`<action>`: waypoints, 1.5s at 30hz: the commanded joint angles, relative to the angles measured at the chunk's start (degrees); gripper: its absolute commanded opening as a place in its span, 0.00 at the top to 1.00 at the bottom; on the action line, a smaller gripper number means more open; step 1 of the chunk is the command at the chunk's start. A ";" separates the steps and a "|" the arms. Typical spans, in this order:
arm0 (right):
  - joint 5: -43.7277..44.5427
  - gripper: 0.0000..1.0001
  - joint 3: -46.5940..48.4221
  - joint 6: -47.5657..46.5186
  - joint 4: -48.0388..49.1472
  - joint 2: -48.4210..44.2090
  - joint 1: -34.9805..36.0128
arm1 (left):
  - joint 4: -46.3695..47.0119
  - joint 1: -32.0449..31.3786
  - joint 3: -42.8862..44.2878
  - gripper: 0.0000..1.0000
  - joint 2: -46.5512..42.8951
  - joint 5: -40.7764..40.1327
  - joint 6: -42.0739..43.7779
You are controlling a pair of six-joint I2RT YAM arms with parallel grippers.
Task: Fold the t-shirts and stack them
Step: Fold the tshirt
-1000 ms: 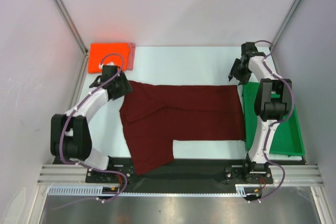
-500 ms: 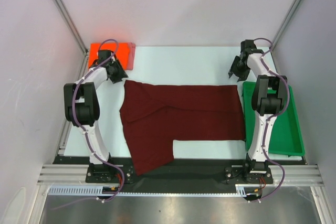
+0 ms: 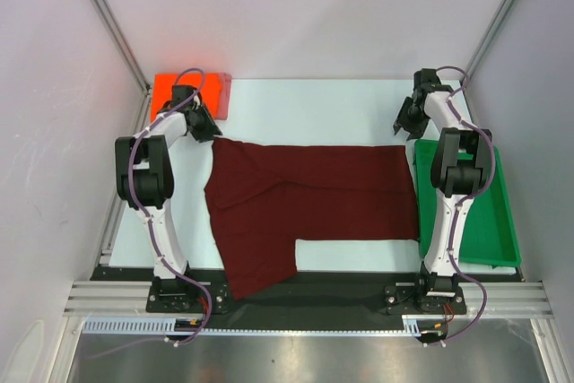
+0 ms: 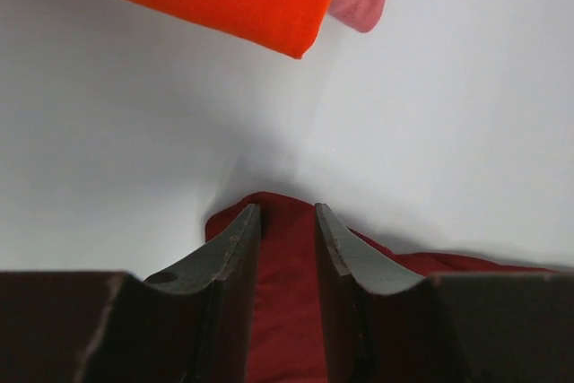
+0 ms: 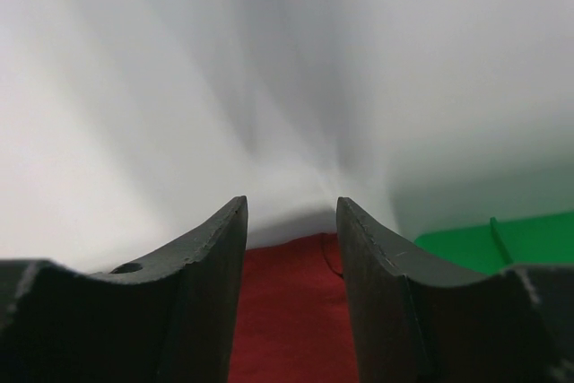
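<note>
Two hands at the far corners of the maroon t-shirt (image 3: 305, 195), spread flat on the table (image 3: 314, 109).
Left hand (image 4: 287, 208) straddles the left corner, fingers narrowly apart; whether it grips, I cannot tell. Right hand (image 5: 291, 199) stands open over the right corner.

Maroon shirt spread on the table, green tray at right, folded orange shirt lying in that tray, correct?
No. The top external view shows the folded orange shirt at the table's far left corner, not in the green tray. The maroon shirt is spread out as stated.
</note>
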 commanded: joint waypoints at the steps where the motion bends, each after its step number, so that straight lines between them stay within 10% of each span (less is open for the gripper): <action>1: -0.12 0.51 2.15 0.12 -0.54 -0.42 -0.40 | -2.71 -0.11 3.09 0.64 0.47 -0.54 -0.46; 15: 0.15 0.51 1.36 0.47 -0.71 -0.34 -0.75 | -2.19 -0.11 6.34 0.65 3.45 2.61 -3.01; 23: 0.68 0.52 1.10 -0.15 -1.50 -0.16 -0.75 | -1.92 0.07 6.17 1.00 3.55 0.51 -3.02; 45: -4.85 0.37 -1.97 -0.85 -0.29 -3.32 2.59 | 3.97 6.22 -8.60 1.00 -9.90 -11.71 -2.40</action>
